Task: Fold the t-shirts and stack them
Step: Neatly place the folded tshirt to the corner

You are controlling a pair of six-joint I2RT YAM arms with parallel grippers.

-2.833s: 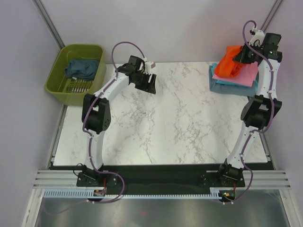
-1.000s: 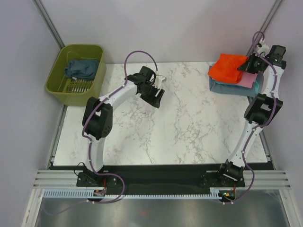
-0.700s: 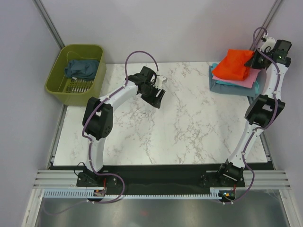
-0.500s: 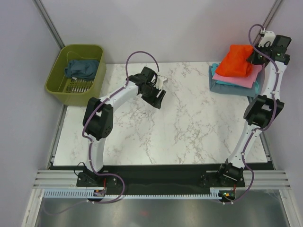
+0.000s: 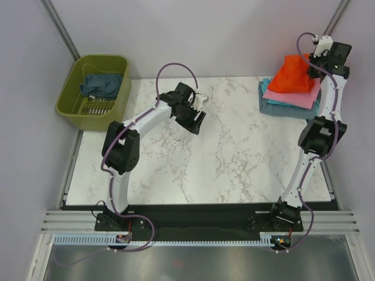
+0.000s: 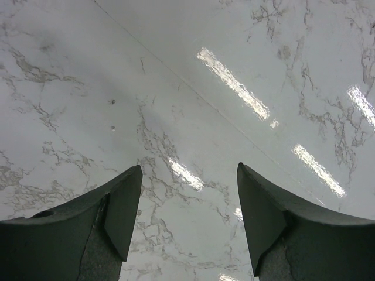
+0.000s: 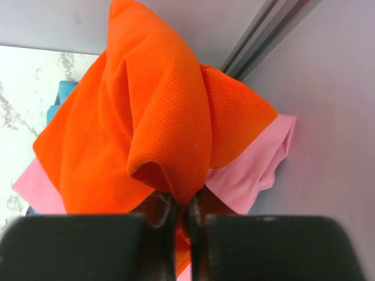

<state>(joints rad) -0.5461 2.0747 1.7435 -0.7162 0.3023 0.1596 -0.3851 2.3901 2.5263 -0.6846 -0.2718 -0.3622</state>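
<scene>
Orange-red t-shirt (image 5: 293, 75) up at the far right corner of the table (image 5: 234, 158), pinched in the right gripper (image 5: 312, 63) above the pile. From the near edge outward:

Nearest the robot, bare marble. Further in, left of the middle, left gripper (image 5: 193, 120) poised over the stone with jaws spread wide and nothing between them. Same story in the left wrist view: both fingers well apart, only veined marble below.

At the far right, the pile. At the bottom lies a grey-blue t-shirt, then the light teal one, folded flat. On it sits the pink t-shirt (image 5: 296, 95), also folded, edges roughly in line with the teal. On top comes the orange-red one, not flat at all: gathered into a peaked bundle and held up by a fold. In the right wrist view, fingers closed to a thin slit on that fold, cloth draping down both sides, pink showing beneath at the right and lower left, a sliver of teal at the left. Cannot tell whether the lower hem rests on the pink or hangs just clear of it.

At the far left, beside the table's corner, olive-green basket (image 5: 67, 102) with the dark slate-blue t-shirt (image 5: 101, 84) crumpled inside, well apart from both grippers.

Judged progress: three of five folded and stacked. Fourth at the pile but bunched, needing to be laid flat and squared. Fifth not yet begun. Roughly halfway, perhaps a little past.
</scene>
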